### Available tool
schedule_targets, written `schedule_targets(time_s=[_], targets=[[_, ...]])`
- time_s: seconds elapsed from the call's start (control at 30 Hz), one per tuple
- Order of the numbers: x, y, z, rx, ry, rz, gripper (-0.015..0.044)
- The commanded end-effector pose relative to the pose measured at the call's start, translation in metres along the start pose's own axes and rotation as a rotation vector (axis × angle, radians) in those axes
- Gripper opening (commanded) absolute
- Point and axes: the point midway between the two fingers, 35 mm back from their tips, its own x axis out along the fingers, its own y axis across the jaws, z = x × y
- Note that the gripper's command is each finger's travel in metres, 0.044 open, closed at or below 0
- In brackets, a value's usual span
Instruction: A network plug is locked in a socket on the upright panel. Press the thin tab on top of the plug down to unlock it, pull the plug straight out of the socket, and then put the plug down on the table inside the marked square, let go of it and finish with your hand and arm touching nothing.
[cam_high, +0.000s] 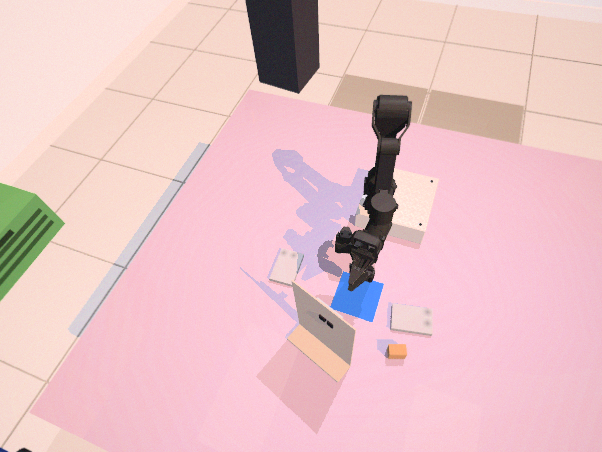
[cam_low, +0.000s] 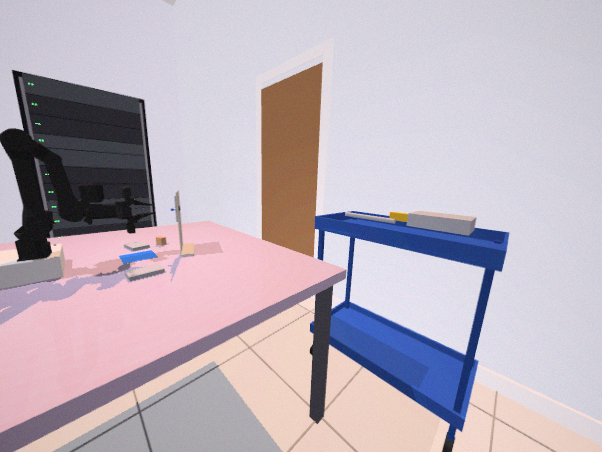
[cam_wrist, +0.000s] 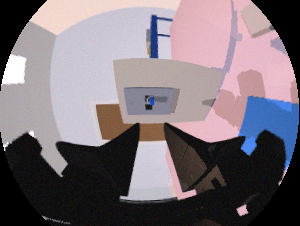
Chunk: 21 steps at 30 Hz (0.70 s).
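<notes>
The panel (cam_high: 308, 306) (cam_low: 179, 227) (cam_wrist: 196, 95) stands upright on its base. The small blue plug (cam_low: 173, 209) (cam_wrist: 152, 101) sits in the socket on the grey plate (cam_wrist: 134, 102) of the panel; it cannot be made out in the top view. Its thin tab is too small to tell. My gripper (cam_high: 352, 287) (cam_low: 153, 209) (cam_wrist: 151, 125) is partly open and empty, with a narrow gap between its fingertips. It hangs above the blue square, short of the plug and about level with it, its fingers pointing toward the panel. The blue marked square (cam_high: 357, 302) (cam_low: 139, 257) (cam_wrist: 267, 122) lies flat on the table.
A pale flat box (cam_high: 286, 266) (cam_low: 145, 272) lies on one side of the square, and another pale flat box (cam_high: 411, 319) (cam_low: 136, 246) on the other. An orange block (cam_high: 397, 351) (cam_low: 160, 241) lies near the second box. The panel's base (cam_high: 320, 352) extends behind it.
</notes>
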Motion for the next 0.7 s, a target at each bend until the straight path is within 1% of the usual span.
schedule_targets(time_s=[0.0, 0.67], targets=[[0.015, -0.003, 0.006, -0.012, 0.013, 0.006, 0.0156], [0.041, -0.002, 0.011, -0.013, 0.015, 0.01, 0.0156]])
